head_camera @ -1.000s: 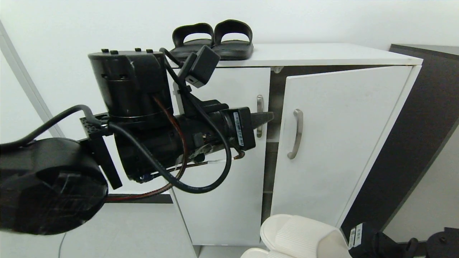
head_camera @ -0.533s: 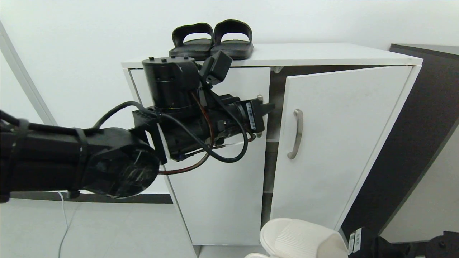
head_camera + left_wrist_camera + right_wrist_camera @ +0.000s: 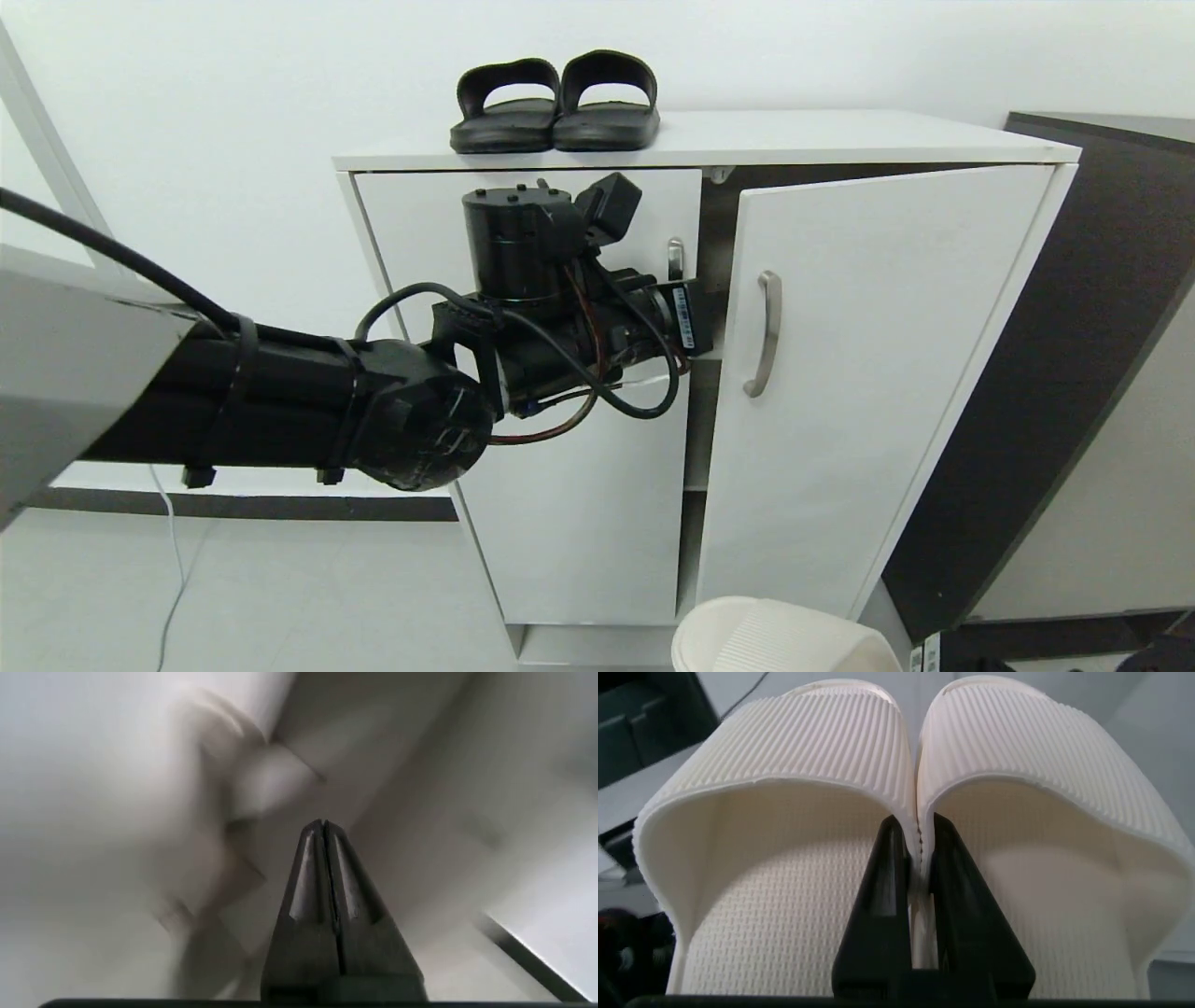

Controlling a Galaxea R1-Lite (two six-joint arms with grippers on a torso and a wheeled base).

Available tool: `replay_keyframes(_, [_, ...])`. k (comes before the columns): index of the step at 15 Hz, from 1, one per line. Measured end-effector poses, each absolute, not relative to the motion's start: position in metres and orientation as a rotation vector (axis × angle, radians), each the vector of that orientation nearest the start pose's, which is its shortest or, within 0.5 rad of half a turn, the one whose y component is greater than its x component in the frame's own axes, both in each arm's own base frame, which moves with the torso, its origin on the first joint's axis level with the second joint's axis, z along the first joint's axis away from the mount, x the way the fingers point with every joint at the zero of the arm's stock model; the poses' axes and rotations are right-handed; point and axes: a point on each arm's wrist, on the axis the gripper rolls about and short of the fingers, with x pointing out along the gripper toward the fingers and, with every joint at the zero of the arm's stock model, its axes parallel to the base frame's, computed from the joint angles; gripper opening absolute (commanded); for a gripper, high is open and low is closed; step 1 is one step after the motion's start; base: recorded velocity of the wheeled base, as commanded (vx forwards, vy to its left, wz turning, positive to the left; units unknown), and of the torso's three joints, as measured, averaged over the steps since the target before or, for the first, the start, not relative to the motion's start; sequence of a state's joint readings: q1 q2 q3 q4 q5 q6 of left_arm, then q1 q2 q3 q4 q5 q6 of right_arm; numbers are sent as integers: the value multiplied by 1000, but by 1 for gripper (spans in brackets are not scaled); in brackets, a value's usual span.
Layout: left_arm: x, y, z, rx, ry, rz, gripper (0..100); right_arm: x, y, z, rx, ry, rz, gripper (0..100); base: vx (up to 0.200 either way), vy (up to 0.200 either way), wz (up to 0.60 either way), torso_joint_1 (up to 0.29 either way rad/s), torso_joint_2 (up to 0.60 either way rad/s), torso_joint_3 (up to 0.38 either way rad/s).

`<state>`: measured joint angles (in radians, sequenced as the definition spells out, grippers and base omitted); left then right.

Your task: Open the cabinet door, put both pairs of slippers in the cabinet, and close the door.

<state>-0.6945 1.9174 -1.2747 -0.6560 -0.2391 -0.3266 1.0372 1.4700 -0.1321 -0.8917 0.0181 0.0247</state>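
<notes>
Nearest us, low on the right, our right gripper (image 3: 917,840) pinches the touching inner edges of the white slippers (image 3: 799,775); we judge them light, soft foam, best held paired at the middle. Farther off, our left gripper (image 3: 323,831), fingers pressed together on nothing, sits at the dark gap between the left door (image 3: 569,523) and the ajar right door (image 3: 868,373). Farthest, the black slippers (image 3: 555,103) rest on the smooth cabinet top (image 3: 840,131), before a plain white wall (image 3: 233,93).

No text can be read anywhere. A white sticker (image 3: 680,317) on the housing just behind the left end effector (image 3: 323,831) carries barcode-like print, too small to make out.
</notes>
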Motion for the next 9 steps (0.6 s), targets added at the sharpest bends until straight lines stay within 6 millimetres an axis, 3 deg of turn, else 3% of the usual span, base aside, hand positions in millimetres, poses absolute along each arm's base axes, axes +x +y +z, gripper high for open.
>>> replay_keyframes(3, [277,-268,232,-304,132,-990,0,82,150,97,-225,440,1063,0,-200,0,0,2,2,1])
replay_keyframes(5, [253,-286,230,-305,122,-1070,0,78,150,95,-232,446,1078,0,-200,0,0,0,7,5])
replay_keyframes(7, [236,-298,232,-306,107,-1127,0,77,150,95,-235,448,1082,0,0,0,0,0,0,0])
replay_keyframes(9, [236,-297,234,-305,99,-1123,0,77,150,95,-232,444,1088,0,0,0,0,0,0,0])
